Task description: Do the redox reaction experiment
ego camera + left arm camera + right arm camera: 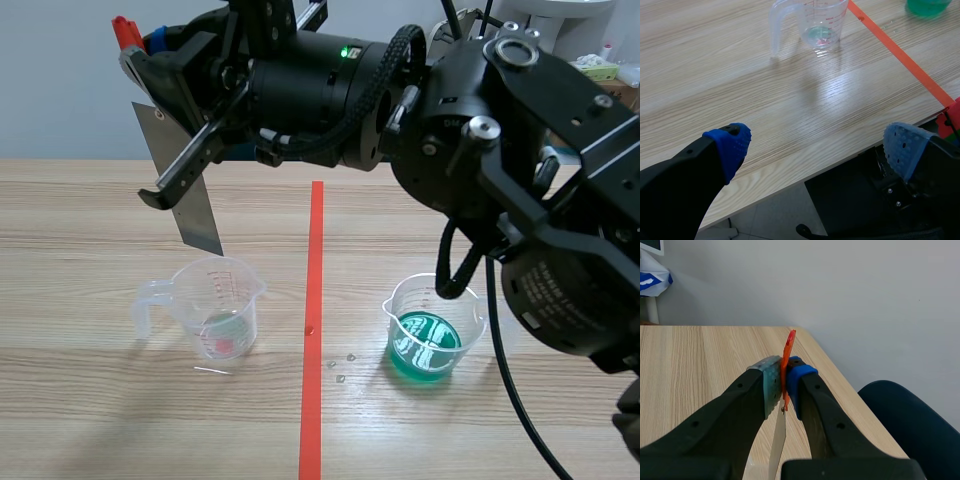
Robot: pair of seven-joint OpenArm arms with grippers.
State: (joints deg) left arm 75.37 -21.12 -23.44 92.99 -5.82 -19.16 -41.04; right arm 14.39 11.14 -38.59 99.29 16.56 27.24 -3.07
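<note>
My right gripper point(165, 100), reaching across from the right, is shut on a thin grey metal strip point(188, 195) with an orange-red tab at its top. The strip hangs tilted, its lower corner just above the rim of a clear handled beaker point(215, 305) holding a little liquid. In the right wrist view the strip point(777, 445) and its tab point(788, 352) sit pinched between the pads of that gripper point(782, 385). A second beaker point(432, 330) right of the tape holds green liquid. My left gripper point(817, 150) stands open over the table's near edge, well short of the clear beaker point(815, 20).
An orange-red tape line point(313, 330) runs between the two beakers. A few small droplets point(340, 368) lie on the wood near the green beaker. The right arm's bulk point(520, 180) hangs over the right half of the table. The green beaker point(927, 6) shows ahead of the left gripper.
</note>
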